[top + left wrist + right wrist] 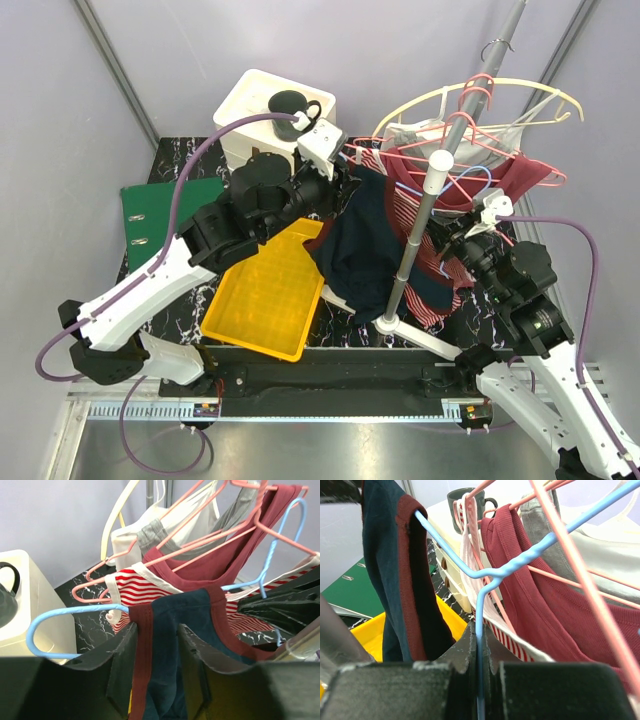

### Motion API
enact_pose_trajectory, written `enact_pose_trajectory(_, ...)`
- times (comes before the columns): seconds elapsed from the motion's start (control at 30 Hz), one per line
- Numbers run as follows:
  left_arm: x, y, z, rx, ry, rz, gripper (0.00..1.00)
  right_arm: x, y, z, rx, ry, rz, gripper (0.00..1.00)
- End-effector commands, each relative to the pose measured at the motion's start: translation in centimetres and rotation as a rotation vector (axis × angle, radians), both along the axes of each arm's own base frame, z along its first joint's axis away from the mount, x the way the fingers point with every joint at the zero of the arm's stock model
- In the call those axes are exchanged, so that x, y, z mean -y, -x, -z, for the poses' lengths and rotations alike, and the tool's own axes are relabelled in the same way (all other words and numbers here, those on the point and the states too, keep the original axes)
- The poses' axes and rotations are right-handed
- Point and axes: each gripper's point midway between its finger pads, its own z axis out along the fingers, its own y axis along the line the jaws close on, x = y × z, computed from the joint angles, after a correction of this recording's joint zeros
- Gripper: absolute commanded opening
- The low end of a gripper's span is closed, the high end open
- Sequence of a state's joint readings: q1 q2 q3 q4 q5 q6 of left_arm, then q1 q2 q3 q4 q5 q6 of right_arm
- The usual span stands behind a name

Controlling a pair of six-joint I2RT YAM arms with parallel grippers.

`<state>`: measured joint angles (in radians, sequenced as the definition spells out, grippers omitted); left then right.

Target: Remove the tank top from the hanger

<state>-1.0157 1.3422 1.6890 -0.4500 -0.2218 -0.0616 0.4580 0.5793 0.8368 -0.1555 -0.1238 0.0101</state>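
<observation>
**Strap between the left claw's fingers, hanger pinned by the right**

Nearest the arm bases, the yellow tray (262,300) lies on the worktop (180,160) under the left arm. The stand's pole (415,225) rises between the two arms. The right claw (478,635) is closed tight on the wire stem of the blue hanger (520,562), pinning it. From that stem the hanger's arm runs leftward to the left claw (157,650). The navy tank top (170,615), trimmed in maroon, hangs from this arm, down beside the tray.

The left claw is the nearer to the cloth. Its fingers (120,660) stand half-closed on either side of the strap, which fills the gap; whether they pinch it cannot be told. The strap sits just inside the hanger's rounded end. I judge that the coming move must carry it outward along the wire's long axis and off that end, away from the right claw.

Close behind crowd a red-striped top (135,587), a maroon top (210,565) and pink hangers (200,540), which could snag. Farthest off stands the white box (250,110) with its dark mug (290,103).
</observation>
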Motion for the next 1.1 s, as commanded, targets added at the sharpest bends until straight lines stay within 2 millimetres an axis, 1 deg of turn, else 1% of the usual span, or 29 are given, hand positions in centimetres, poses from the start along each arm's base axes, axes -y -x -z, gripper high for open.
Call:
enact_pose_trajectory(0.0,0.1,0.2,-2.3,0.019,0.059,0.004,0.38,0.2,0.5,-2.9,0.072,-0.061,-0.003,0.00)
enact_pose_trajectory(0.1,0.5,0.0,-1.9,0.008,0.057,0.008,0.34,0.1,0.6,-2.8,0.066,-0.064,-0.008,0.00)
enact_pose_trajectory(0.13,0.5,-0.1,-1.9,0.004,0.059,0.008,0.31,0.1,0.5,-2.7,0.063,-0.064,-0.009,0.00)
enact_pose_trajectory(0.2,0.5,-0.3,-2.0,-0.001,0.071,0.018,0.28,0.0,0.5,-2.6,0.060,-0.067,-0.014,0.00)
enact_pose_trajectory(0.23,0.5,-0.2,-2.2,-0.006,0.080,0.020,0.21,0.0,0.5,-2.6,0.059,-0.067,-0.011,0.00)
enact_pose_trajectory(0.33,0.3,-0.4,-2.4,-0.005,0.090,0.016,0.11,0.0,0.5,-2.5,0.057,-0.067,-0.011,0.00)
enact_pose_trajectory(0.37,0.2,-0.4,-2.5,-0.005,0.092,0.014,0.00,0.1,0.6,-2.5,0.060,-0.067,-0.009,0.00)
enact_pose_trajectory(0.53,-0.8,0.1,-3.8,0.010,0.116,0.008,0.00,0.2,0.4,-2.1,0.052,-0.060,0.001,0.00)
enact_pose_trajectory(0.57,-1.4,0.3,-4.6,0.021,0.133,0.006,0.00,0.3,0.4,-2.0,0.049,-0.058,0.007,0.00)
enact_pose_trajectory(0.63,-2.2,0.5,-5.3,0.033,0.149,-0.001,0.00,0.4,0.2,-1.4,0.038,-0.052,0.013,0.00)
enact_pose_trajectory(0.67,-2.9,0.8,-6.1,0.046,0.168,-0.007,0.00,0.4,0.2,-1.1,0.032,-0.047,0.015,0.00)
enact_pose_trajectory(0.77,-4.7,0.6,-7.5,0.082,0.201,-0.071,0.00,0.3,0.3,-0.8,0.029,-0.049,0.010,0.00)
enact_pose_trajectory(0.8,-5.8,0.6,-8.3,0.101,0.218,-0.097,0.00,0.3,0.2,-0.6,0.025,-0.048,0.010,0.00)
enact_pose_trajectory(0.9,-7.8,0.4,-10.0,0.144,0.262,-0.154,0.00,0.3,0.3,-0.6,0.026,-0.051,0.011,0.00)
enact_pose_trajectory(0.93,-8.3,0.2,-10.1,0.149,0.264,-0.177,0.00,0.4,0.3,-0.7,0.028,-0.054,0.014,0.00)
enact_pose_trajectory(1.0,-10.1,-0.7,-10.0,0.147,0.267,-0.268,0.00,0.4,0.6,-0.9,0.035,-0.057,0.010,0.00)
enact_pose_trajectory(1.03,-10.8,-1.1,-9.8,0.143,0.270,-0.306,0.00,0.3,0.7,-1.0,0.038,-0.057,0.000,0.00)
enact_pose_trajectory(1.07,-11.9,-1.9,-9.3,0.133,0.271,-0.376,0.00,0.3,0.9,-1.0,0.046,-0.051,-0.006,0.00)
